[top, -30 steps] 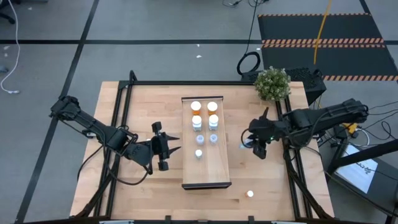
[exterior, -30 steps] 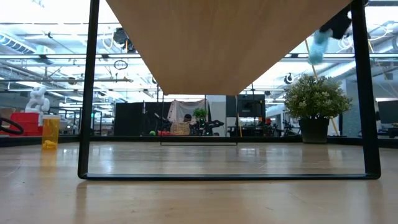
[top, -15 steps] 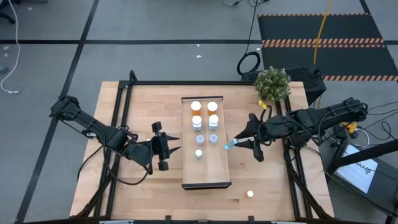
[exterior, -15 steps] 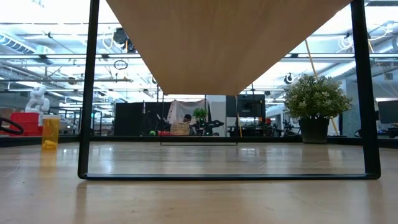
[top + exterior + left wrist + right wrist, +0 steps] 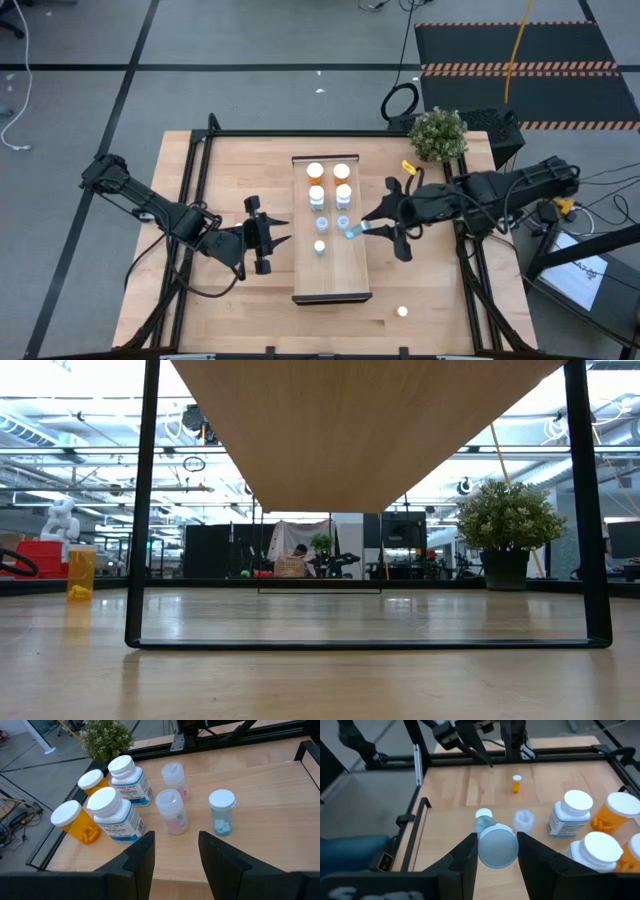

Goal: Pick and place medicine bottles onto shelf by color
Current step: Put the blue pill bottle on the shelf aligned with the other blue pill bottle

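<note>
The shelf (image 5: 332, 280) is a long light-wood tray raised on a black frame in the table's middle. Several medicine bottles stand on its far two thirds: orange ones (image 5: 75, 822), white ones (image 5: 117, 812), clear ones (image 5: 172, 810) and a blue-grey one (image 5: 221, 812). My right gripper (image 5: 362, 229) hovers over the shelf's right edge, shut on a blue-grey bottle (image 5: 352, 232). My left gripper (image 5: 288, 231) waits open just left of the shelf, touching nothing. My right gripper pinches the blue-grey bottle between its two fingers (image 5: 467, 852), which come from the table's right, slanting down. The bottle's round end (image 5: 497, 847) faces the wrist camera and hides where the fingers meet its body. The bottle is lifted clear and tilted above the shelf.
One white-capped bottle (image 5: 402, 311) stands on the table near the right front corner. A small orange bottle (image 5: 516, 784) stands on the table left of the shelf. A potted plant (image 5: 438, 135) sits at the far right. The shelf's near end (image 5: 335, 275) is bare.
My right gripper has carried the blue-grey bottle toward the table's left, from beside the shelf to over its right edge. It has risen out of the low view and tipped from pointing down toward level. My left arm has kept still.
</note>
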{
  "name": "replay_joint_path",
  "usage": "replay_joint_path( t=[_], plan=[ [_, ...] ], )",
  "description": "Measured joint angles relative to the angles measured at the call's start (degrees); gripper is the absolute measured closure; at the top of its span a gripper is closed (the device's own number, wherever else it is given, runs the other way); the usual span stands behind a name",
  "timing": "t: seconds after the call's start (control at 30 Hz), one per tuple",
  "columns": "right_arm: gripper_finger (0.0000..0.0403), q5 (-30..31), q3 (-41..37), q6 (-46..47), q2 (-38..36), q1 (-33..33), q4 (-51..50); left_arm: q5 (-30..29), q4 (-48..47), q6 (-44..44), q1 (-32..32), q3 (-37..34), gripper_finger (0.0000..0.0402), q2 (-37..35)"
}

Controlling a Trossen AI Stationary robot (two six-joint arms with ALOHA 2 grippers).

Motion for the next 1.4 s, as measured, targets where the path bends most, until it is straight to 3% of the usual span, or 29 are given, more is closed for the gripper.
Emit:
replay_joint_path(
  t=[0.77, 1.4],
  plan=[
    [0.0283, -0.3, 29.6, -0.2, 17.2, 0.0, -26.3, 0.0, 0.0, 0.0, 0.0, 0.0, 0.0247, 0.0],
    [0.0283, -0.3, 31.2, -0.2, 24.4, 0.0, -29.6, 0.0, 0.1, 0.1, 0.0, 0.0, 0.0247, 0.0]
  ],
)
